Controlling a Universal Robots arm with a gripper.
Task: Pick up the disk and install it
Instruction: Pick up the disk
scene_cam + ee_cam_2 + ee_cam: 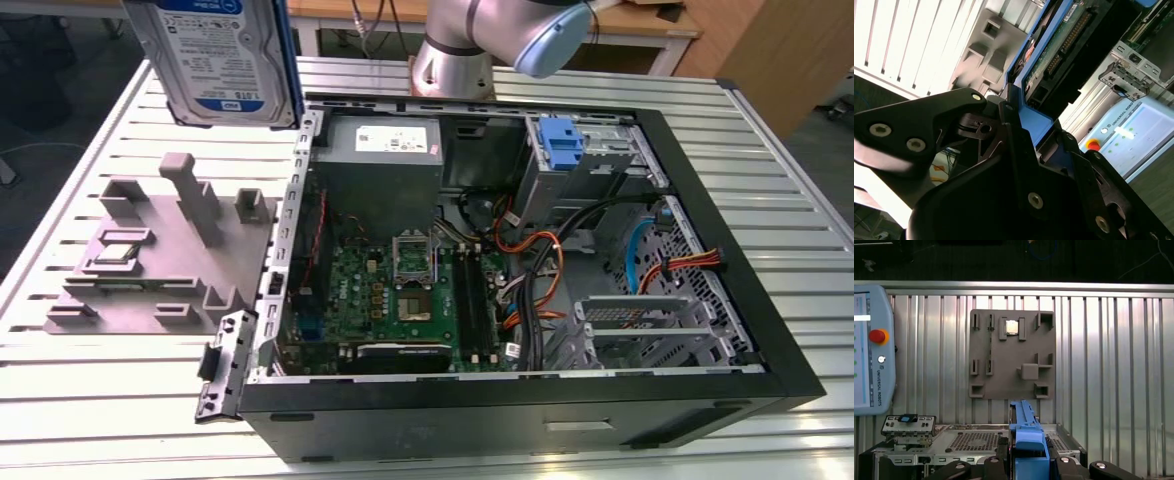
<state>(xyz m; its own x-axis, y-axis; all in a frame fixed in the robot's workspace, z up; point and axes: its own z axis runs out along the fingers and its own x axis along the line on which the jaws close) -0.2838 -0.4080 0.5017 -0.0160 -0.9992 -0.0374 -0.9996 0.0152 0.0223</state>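
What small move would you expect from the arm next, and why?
Probably a short sideways carry toward the open computer case. The gripper is clamped on the disk, which hangs upright in the air outside the case, on the grey fixture's side, at the exterior view's left.

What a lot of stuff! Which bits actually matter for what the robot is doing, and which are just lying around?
In the job: the disk, clamped in the gripper; the open computer case.
Lying about: the grey holder plate on the slatted table; the control pendant; the other blue caddy inside the case.
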